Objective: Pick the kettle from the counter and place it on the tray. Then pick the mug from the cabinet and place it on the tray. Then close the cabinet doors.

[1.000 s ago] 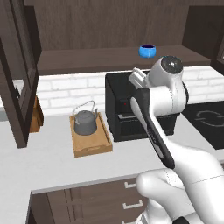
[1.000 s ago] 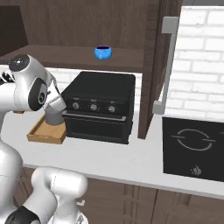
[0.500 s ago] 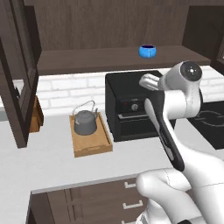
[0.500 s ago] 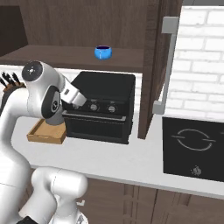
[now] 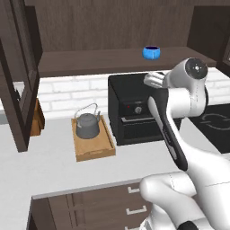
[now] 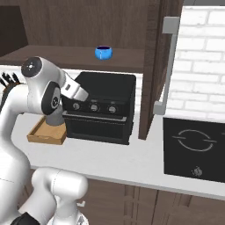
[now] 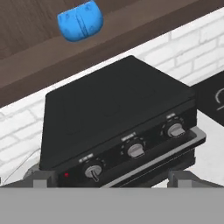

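Observation:
The dark grey kettle (image 5: 87,126) stands upright on the wooden tray (image 5: 95,149), on the light counter (image 5: 49,166) left of a black toaster oven (image 5: 130,112). The blue mug (image 5: 152,52) sits on the cabinet shelf (image 5: 90,60), above and behind the oven; it also shows in the hand view (image 7: 81,22) and the right base view (image 6: 103,52). My gripper (image 7: 113,178) is open and empty, hovering in front of the oven's top, below the mug and well right of the kettle. The left cabinet door (image 5: 20,76) and right door (image 6: 154,66) stand open.
The oven (image 7: 118,113) with three knobs stands directly ahead of the hand. A knife block (image 5: 38,117) stands left of the tray. A black cooktop (image 6: 193,149) lies in the counter to the right. The right door's silver handle (image 6: 169,61) hangs beside the oven.
The arm has swung to the right, away from the tray, and the hand now faces the oven and shelf. The kettle rests on the tray unmoved. The jaws stay open.

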{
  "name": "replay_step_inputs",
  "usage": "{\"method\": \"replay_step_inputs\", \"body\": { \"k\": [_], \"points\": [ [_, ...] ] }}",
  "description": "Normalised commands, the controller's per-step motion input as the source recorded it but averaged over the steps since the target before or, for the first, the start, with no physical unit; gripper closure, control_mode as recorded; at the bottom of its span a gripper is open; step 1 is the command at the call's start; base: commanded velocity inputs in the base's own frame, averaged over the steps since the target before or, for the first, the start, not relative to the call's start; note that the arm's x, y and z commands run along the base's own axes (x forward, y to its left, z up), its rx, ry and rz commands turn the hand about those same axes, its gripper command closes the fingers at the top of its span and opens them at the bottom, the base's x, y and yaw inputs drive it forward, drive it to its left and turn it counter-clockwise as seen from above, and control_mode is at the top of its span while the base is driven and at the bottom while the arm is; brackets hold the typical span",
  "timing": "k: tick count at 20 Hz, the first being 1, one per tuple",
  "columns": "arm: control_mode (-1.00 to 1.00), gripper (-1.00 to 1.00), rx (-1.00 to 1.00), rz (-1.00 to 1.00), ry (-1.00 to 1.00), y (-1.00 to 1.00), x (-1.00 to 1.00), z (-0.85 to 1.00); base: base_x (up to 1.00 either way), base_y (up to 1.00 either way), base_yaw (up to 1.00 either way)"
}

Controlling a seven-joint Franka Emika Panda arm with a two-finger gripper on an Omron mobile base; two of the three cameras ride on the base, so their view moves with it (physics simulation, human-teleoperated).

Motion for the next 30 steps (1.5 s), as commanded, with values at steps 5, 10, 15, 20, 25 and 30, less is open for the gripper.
{"method": "replay_step_inputs", "body": {
  "k": [5, 10, 15, 20, 25, 30],
  "points": [
    [-1.0, -1.0, -0.06, 0.0, 0.0, -0.01, 0.5, 0.35, 0.0, 0.0, 0.0],
    [-1.0, -1.0, -0.02, 0.0, 0.0, -0.28, 0.59, 0.35, 0.0, 0.0, 0.0],
    [-1.0, -1.0, 0.0, 0.0, 0.01, -0.16, 0.13, 0.16, 0.0, 0.0, 0.0],
    [-1.0, -1.0, 0.0, 0.0, 0.0, -0.1, 0.0, 0.0, 0.0, 0.0, 0.0],
    [-1.0, -1.0, 0.0, 0.0, 0.0, -0.05, 0.23, 0.01, 0.0, 0.0, 0.0],
    [-1.0, -1.0, 0.0, 0.02, 0.0, -0.07, 0.36, 0.08, 0.0, 0.0, 0.0]
  ]
}}
